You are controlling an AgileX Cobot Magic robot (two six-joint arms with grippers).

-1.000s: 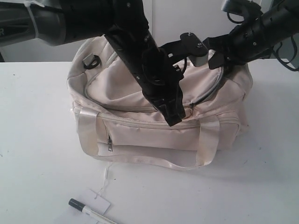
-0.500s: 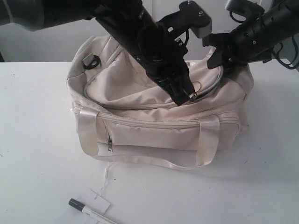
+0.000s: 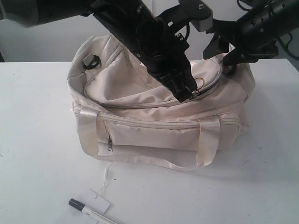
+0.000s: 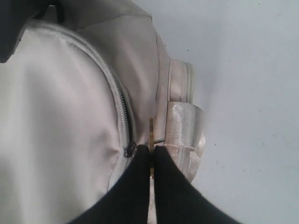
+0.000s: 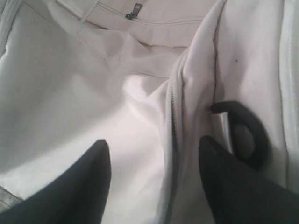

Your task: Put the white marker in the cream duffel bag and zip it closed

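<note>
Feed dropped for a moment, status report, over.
Left gripper shut on zip pull. Right gripper open at cream duffel bag. White marker on table by hang tag, not bagged.

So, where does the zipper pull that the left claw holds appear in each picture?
Exterior view: the zipper pull sits on top of the bag, right of its middle, pinched by the left claw.
Left wrist view: a thin gold strip between the two black fingers.
Right wrist view: not in it.
Shared landmark: the bag's zipper line.
</note>
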